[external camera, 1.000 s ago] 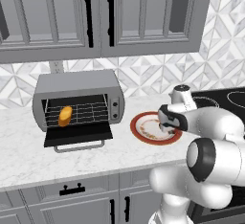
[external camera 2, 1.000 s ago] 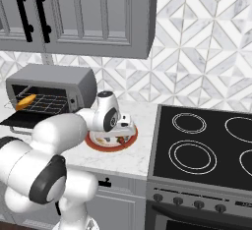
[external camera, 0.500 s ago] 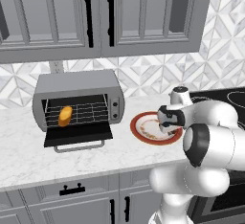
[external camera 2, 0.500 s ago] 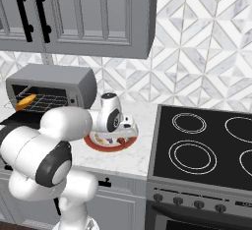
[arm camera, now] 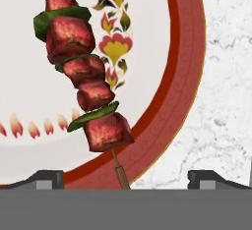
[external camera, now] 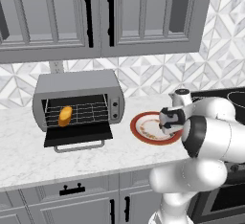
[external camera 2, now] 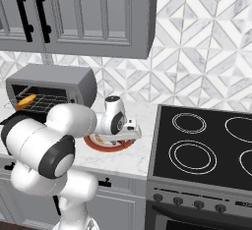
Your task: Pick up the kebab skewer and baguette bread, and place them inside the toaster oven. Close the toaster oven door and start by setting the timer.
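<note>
Left base view: toaster oven (external camera: 79,101) at nine o'clock, toaster oven door (external camera: 79,135) down, baguette bread (external camera: 65,116) on its rack; plate (external camera: 139,127) centre; my claw (arm camera: 126,180), fingers spread wide, low over kebab skewer (arm camera: 82,75) lying on plate, unheld
</note>
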{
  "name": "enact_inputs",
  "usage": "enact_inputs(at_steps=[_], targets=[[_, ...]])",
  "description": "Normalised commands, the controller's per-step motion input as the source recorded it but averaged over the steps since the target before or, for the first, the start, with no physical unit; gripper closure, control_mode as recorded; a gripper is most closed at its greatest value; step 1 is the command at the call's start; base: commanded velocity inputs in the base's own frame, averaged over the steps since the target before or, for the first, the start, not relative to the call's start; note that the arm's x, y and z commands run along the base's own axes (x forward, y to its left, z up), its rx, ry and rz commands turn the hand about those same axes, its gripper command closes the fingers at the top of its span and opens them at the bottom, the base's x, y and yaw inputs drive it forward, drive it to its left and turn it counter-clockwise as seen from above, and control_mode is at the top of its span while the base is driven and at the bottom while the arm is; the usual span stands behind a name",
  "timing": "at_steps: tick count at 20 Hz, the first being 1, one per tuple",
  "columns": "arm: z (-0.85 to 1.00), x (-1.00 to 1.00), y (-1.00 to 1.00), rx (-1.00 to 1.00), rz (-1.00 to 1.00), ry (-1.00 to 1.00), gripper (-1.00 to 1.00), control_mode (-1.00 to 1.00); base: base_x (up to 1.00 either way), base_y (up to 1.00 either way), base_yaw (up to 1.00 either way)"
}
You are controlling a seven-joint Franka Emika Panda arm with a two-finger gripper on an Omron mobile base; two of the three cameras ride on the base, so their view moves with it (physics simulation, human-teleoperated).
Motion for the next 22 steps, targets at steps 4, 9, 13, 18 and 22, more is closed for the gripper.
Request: enact_inputs(at_steps=[4, 9, 13, 18, 22], targets=[[-0.05, 0.15, 0.0, 0.0, 0.0, 0.0, -1.0, -1.0, 0.0, 0.0, 0.0], [-0.08, 0.19, 0.0, 0.0, 0.0, 0.0, -1.0, -1.0, 0.0, 0.0, 0.0], [-0.15, 0.08, 0.0, 0.0, 0.0, 0.0, -1.0, -1.0, 0.0, 0.0, 0.0], [-0.13, 0.06, 0.0, 0.0, 0.0, 0.0, -1.0, -1.0, 0.0, 0.0, 0.0], [-0.08, 0.09, 0.0, 0.0, 0.0, 0.0, -1.0, -1.0, 0.0, 0.0, 0.0]])
